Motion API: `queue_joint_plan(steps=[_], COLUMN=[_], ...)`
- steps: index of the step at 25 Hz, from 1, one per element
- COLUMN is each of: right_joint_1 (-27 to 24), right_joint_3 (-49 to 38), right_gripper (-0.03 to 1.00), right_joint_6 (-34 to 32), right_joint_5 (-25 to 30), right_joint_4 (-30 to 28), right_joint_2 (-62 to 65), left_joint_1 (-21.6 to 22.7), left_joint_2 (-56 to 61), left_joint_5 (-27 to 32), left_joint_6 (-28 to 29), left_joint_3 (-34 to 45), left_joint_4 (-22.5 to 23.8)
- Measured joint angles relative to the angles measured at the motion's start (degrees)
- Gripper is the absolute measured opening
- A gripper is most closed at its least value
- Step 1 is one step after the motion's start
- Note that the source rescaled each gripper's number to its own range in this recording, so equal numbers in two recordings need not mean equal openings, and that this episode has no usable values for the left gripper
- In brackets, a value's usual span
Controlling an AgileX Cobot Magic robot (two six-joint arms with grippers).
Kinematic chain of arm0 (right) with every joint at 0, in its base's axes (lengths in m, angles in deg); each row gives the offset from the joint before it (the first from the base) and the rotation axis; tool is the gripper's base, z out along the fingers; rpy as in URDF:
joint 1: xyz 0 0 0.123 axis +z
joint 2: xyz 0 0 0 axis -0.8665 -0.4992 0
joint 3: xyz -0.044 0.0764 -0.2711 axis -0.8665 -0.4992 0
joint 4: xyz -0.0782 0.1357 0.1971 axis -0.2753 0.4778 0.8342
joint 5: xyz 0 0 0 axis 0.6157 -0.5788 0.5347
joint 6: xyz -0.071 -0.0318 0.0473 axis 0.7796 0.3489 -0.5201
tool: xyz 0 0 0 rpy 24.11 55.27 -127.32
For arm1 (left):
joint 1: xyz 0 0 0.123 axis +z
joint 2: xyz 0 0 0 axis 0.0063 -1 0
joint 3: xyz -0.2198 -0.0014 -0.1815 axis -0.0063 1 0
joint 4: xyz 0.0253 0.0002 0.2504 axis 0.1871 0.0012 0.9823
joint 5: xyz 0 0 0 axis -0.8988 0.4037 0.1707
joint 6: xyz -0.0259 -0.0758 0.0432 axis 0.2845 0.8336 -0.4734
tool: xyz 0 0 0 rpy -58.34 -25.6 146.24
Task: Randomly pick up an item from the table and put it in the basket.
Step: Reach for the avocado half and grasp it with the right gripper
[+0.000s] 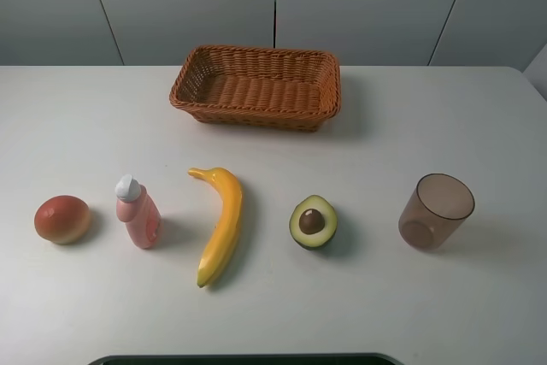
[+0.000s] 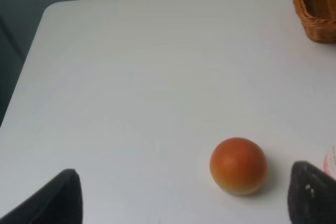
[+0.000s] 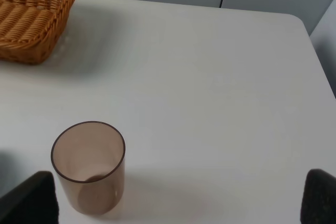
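The halved avocado [image 1: 313,221] lies cut face up on the white table [image 1: 427,126], right of centre near the front. The empty wicker basket [image 1: 256,85] stands at the back centre; a corner of it shows in the left wrist view [image 2: 317,9] and in the right wrist view [image 3: 31,19]. Neither arm shows in the exterior view. My left gripper [image 2: 184,203] is open and empty above the table's left front, near the orange-red fruit [image 2: 238,166]. My right gripper [image 3: 176,203] is open and empty, near the brown cup [image 3: 89,166]. The avocado shows in neither wrist view.
A row along the front: the round orange-red fruit [image 1: 62,219] at far left, a pink bottle with a white cap [image 1: 138,212], a yellow banana [image 1: 220,224], then the avocado, then a translucent brown cup [image 1: 435,211] at right.
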Motion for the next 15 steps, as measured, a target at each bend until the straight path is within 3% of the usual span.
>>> queue_joint_plan(steps=[15], right_joint_1=[0.0], right_joint_3=[0.0], right_gripper=[1.00], right_joint_6=[0.0], right_joint_5=[0.0], right_joint_4=[0.0], right_joint_2=[0.0], left_joint_1=[0.0], left_joint_2=[0.0], left_joint_5=[0.0], left_joint_6=[0.0], left_joint_3=[0.0], left_joint_4=[0.0])
